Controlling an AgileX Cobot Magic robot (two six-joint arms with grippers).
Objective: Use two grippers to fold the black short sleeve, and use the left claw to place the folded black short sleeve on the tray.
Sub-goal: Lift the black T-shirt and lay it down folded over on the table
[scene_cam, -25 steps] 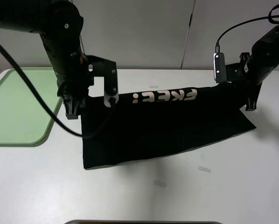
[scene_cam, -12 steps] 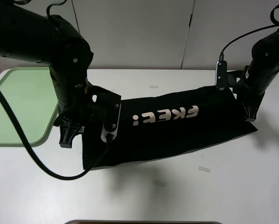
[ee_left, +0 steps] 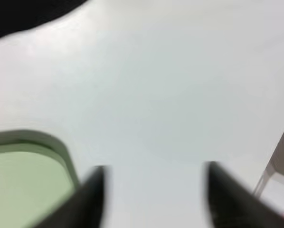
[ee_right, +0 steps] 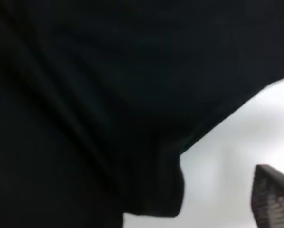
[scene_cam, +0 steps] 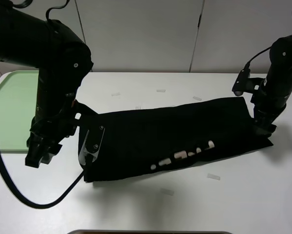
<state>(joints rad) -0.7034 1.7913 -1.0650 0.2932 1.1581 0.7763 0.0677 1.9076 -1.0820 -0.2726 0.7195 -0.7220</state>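
Note:
The black short sleeve (scene_cam: pixel 175 134) lies folded in a long band across the table, with white letters (scene_cam: pixel 185 155) peeking out at its front edge. My left gripper (scene_cam: pixel 38 157) hangs well above the table just left of the shirt's left end. In the left wrist view it (ee_left: pixel 151 190) is open and empty over bare table, with a corner of the shirt (ee_left: pixel 18 14) at the frame's edge. My right gripper (scene_cam: pixel 264 127) is at the shirt's right end. In the right wrist view black cloth (ee_right: pixel 85 95) fills the frame. One fingertip (ee_right: pixel 270 194) stands clear of it, and the other is hidden.
The green tray (scene_cam: pixel 9 112) lies at the table's left edge, beside my left arm, and its corner also shows in the left wrist view (ee_left: pixel 23 190). Small bits of tape (scene_cam: pixel 213 176) dot the white table (scene_cam: pixel 151 204). A wall panel stands behind.
Both grippers brought the shirt's raised back edge forward and down, folding it over; the letters now sit at the front edge. My left gripper let go and moved left and forward.

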